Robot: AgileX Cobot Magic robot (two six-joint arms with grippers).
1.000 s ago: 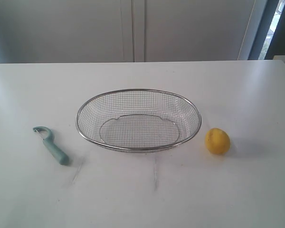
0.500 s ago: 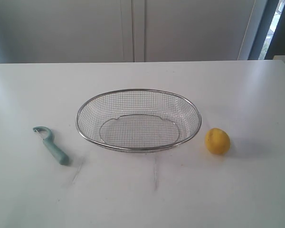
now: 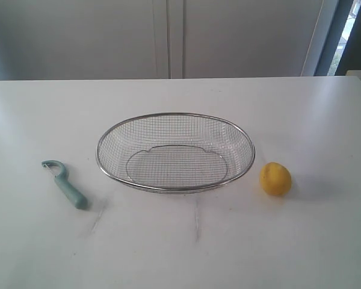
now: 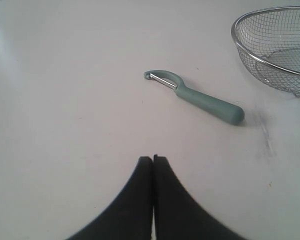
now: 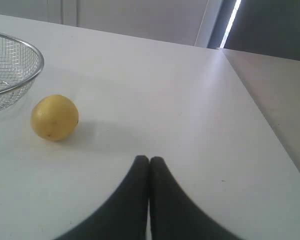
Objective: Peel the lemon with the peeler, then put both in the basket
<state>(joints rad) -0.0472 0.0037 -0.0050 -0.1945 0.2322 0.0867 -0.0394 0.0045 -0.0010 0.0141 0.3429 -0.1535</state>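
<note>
Sitting mid-table (image 3: pixel 180 247), the basket (image 3: pixel 174 114) has the peeler (image 3: pixel 66 185) lying apart on its left and the lemon (image 3: pixel 275 179) near its right rim, neither touching it. Left gripper (image 4: pixel 153 159) and right gripper (image 5: pixel 149 160) are both pinched closed, holding nothing.

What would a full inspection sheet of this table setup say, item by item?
Surface: plain white table, a few faint scuffs near the front.
Job's things: small round yellow lemon lies right of the wide silver wire-mesh basket, apart from it; slim teal-green plastic peeler lies left of the basket, also apart; the basket holds nothing.
Clutter: nothing seen.
Hands: left hand shut, holding nothing, apart from the peeler; right hand shut, holding nothing, apart from the lemon.
Cables: nothing seen.
Surroundings: pale panelled wall behind the table; dark opening at far right.
</note>
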